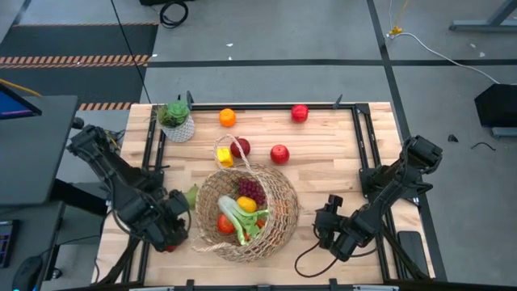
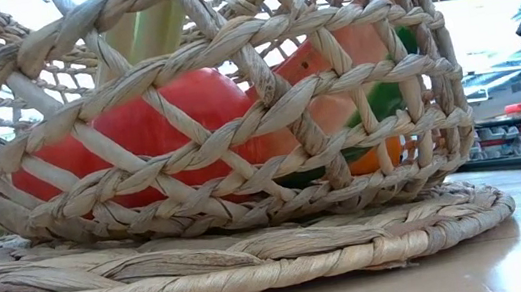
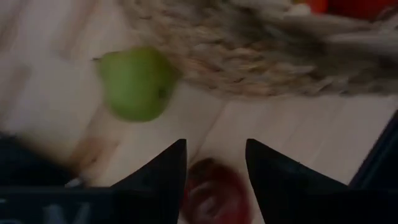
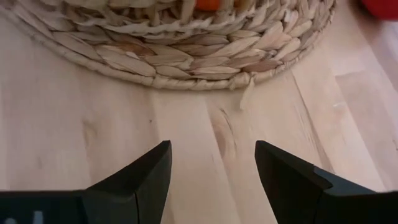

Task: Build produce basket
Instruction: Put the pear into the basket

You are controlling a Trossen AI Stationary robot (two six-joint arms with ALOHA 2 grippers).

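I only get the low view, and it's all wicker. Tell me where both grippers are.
Observer: The left gripper is at the left side of the basket, with a red apple right at it.
Operator: Now the right one.
Observer: The right gripper is open and empty over bare table, by the basket's right base.
Operator: Name any produce near the left arm.
Observer: A green pear lies on the table against the basket's left side.
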